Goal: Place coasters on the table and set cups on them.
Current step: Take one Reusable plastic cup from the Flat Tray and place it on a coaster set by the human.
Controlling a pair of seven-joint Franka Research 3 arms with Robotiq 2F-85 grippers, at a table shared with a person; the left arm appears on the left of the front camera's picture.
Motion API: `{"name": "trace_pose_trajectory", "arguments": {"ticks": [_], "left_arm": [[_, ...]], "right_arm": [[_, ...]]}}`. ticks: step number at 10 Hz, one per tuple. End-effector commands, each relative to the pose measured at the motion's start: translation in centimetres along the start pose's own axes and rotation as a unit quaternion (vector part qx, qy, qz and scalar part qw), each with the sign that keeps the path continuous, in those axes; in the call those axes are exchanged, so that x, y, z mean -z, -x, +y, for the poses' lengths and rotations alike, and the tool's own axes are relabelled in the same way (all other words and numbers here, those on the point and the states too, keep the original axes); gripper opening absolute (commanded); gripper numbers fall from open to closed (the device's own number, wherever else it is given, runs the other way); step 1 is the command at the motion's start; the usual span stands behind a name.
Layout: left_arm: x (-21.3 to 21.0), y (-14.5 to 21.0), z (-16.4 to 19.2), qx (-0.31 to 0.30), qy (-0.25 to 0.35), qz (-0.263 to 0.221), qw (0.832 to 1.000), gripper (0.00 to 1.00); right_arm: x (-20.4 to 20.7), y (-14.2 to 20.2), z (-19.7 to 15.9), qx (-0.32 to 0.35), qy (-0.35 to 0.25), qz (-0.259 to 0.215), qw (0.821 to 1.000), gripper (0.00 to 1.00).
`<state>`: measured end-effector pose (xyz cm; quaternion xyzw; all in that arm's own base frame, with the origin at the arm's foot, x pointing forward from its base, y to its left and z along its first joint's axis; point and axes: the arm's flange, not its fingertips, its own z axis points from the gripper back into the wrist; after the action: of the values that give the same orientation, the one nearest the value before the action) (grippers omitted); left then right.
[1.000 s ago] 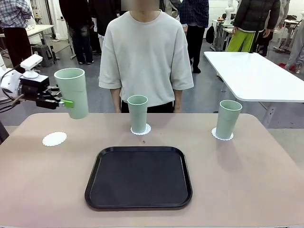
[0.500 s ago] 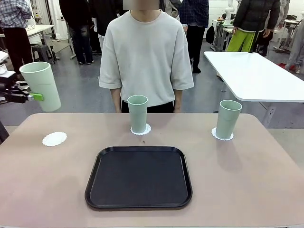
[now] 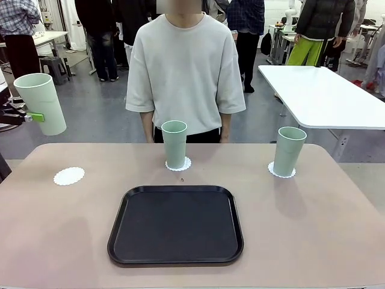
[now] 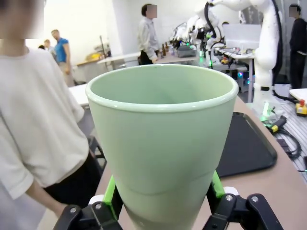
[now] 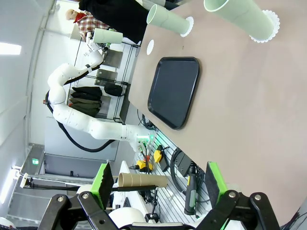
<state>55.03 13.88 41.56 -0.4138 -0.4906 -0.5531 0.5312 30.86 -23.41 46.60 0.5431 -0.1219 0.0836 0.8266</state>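
My left gripper [image 3: 30, 117] is shut on a pale green cup [image 3: 40, 102], holding it upright in the air at the far left, above and left of a bare white coaster [image 3: 68, 176] on the beige table [image 3: 313, 229]. In the left wrist view the cup [image 4: 160, 139] sits between the green pads [image 4: 110, 196]. A second cup [image 3: 174, 143] stands on a coaster [image 3: 178, 164] at the far middle. A third cup [image 3: 289, 150] stands on a coaster [image 3: 281, 172] at the far right. My right gripper [image 5: 158, 179] is open and holds nothing, well off from the table.
A black tray [image 3: 175, 224] with rounded corners lies at the table's middle front. A person in a pale T-shirt [image 3: 185, 66] stands at the far edge behind the middle cup. A white-topped table [image 3: 319, 93] stands at the back right.
My left gripper has carried the cup leftward and slightly up, from over the table's left end to the picture's left edge. The other cups and coasters have not moved.
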Motion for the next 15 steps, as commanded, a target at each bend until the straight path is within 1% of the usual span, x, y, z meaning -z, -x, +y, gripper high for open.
{"name": "trace_pose_trajectory", "arguments": {"ticks": [1,5,6,7,9,11,13,15], "left_arm": [[0.2,0.2,0.0,-0.002,0.002,-0.001,1.0,0.85],[0.2,0.4,0.0,-0.004,0.001,-0.001,1.0,0.85],[-0.4,2.0,0.4,-0.003,0.034,-0.006,0.999,0.85],[-0.9,3.3,0.5,0.02,0.056,-0.004,0.998,0.85],[-1.4,5.6,-0.6,0.025,0.069,-0.012,0.997,0.85],[-1.7,7.7,-1.3,0.041,0.061,-0.02,0.997,0.85],[-0.9,9.4,-1.4,0.055,0.052,-0.025,0.997,0.85],[0.4,11.3,-0.9,0.039,0.047,-0.021,0.998,0.85]], "right_arm": [[0.0,0.0,0.1,-0.001,-0.005,0.0,1.0,1.0],[0.0,0.0,0.1,-0.001,-0.005,0.0,1.0,1.0],[0.0,0.0,0.1,-0.001,-0.005,0.0,1.0,1.0],[0.0,0.0,0.1,-0.001,-0.005,0.0,1.0,1.0],[0.0,0.0,0.1,-0.001,-0.005,0.0,1.0,1.0],[0.0,0.0,0.1,-0.001,-0.005,0.0,1.0,1.0],[0.0,0.0,0.1,-0.001,-0.005,0.0,1.0,1.0],[0.0,0.0,0.1,-0.001,-0.005,0.0,1.0,1.0]]}}
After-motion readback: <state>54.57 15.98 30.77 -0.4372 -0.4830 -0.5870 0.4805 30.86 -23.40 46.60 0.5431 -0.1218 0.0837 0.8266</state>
